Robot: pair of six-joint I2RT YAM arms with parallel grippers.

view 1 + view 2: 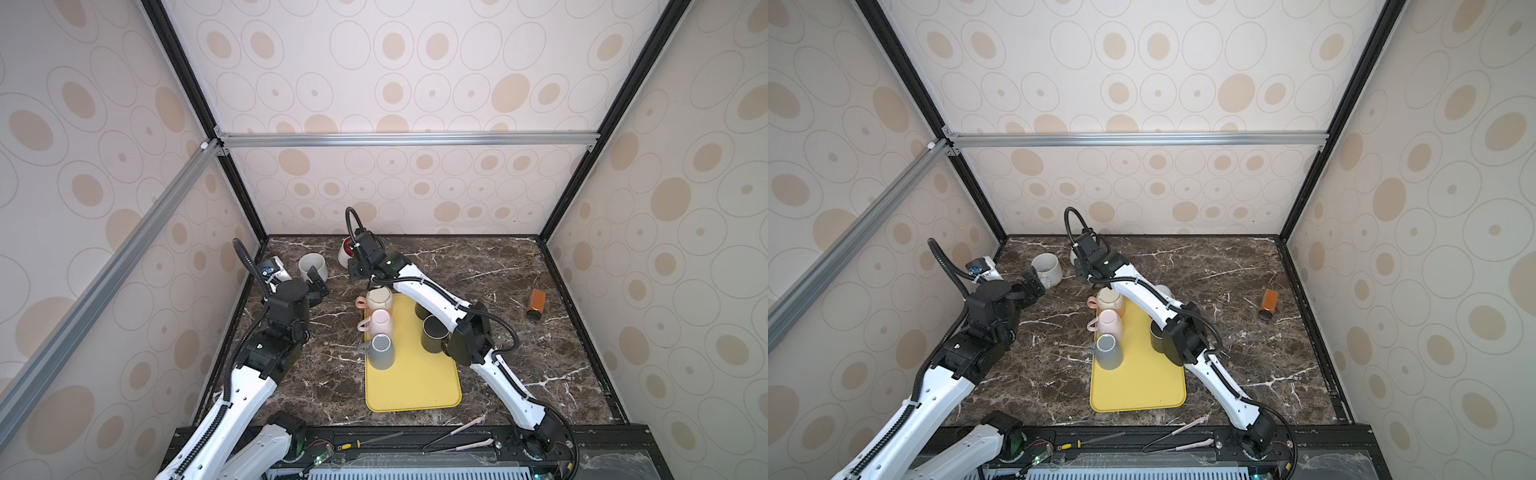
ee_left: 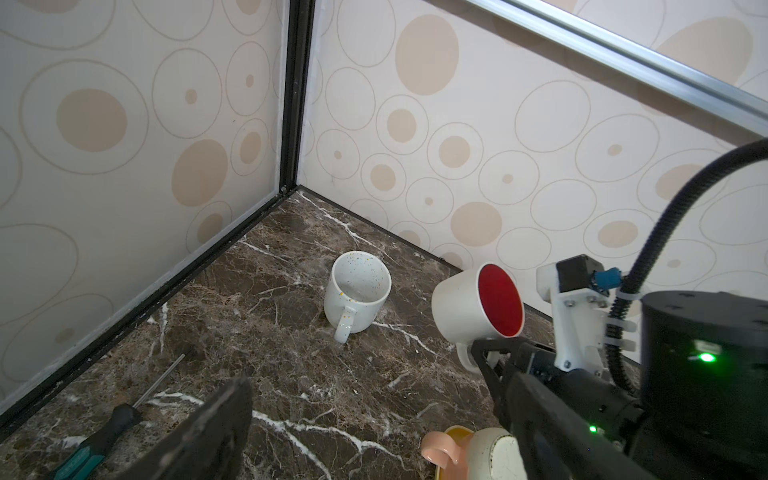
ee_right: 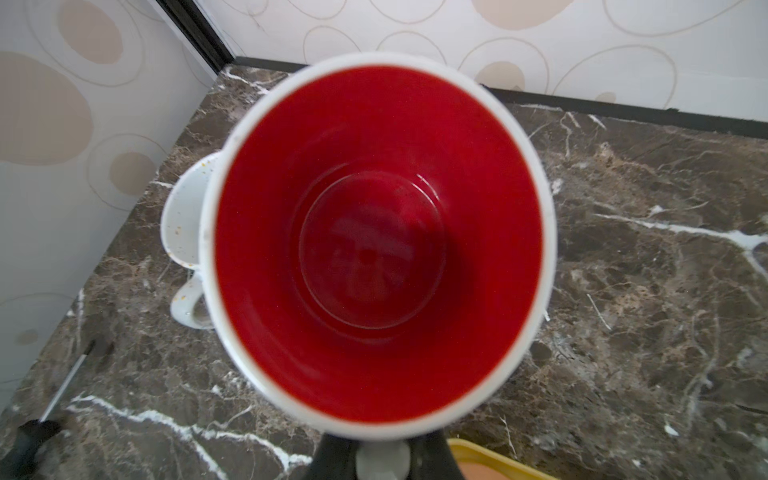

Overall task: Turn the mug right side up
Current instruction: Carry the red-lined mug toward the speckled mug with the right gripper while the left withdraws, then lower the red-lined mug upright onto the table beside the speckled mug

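Right claw (image 2: 478, 351) clamps the red-lined white ceramic mug (image 2: 457, 307) by its handle near the speckled white mug (image 2: 357, 291); a swivel could knock them together.

Mug (image 3: 374, 249): white outside, red inside. Other mug (image 2: 357, 291): white, coloured speckles. Tray (image 1: 415, 382) yellow. Table (image 1: 548, 353): brown marble, white veins. Walls (image 1: 415, 62): cream, beige ovals

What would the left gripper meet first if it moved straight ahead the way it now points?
Most likely the speckled white mug, standing upright: it sits centred ahead of the open left gripper. Both top views suggest it is close, though depth is unclear.
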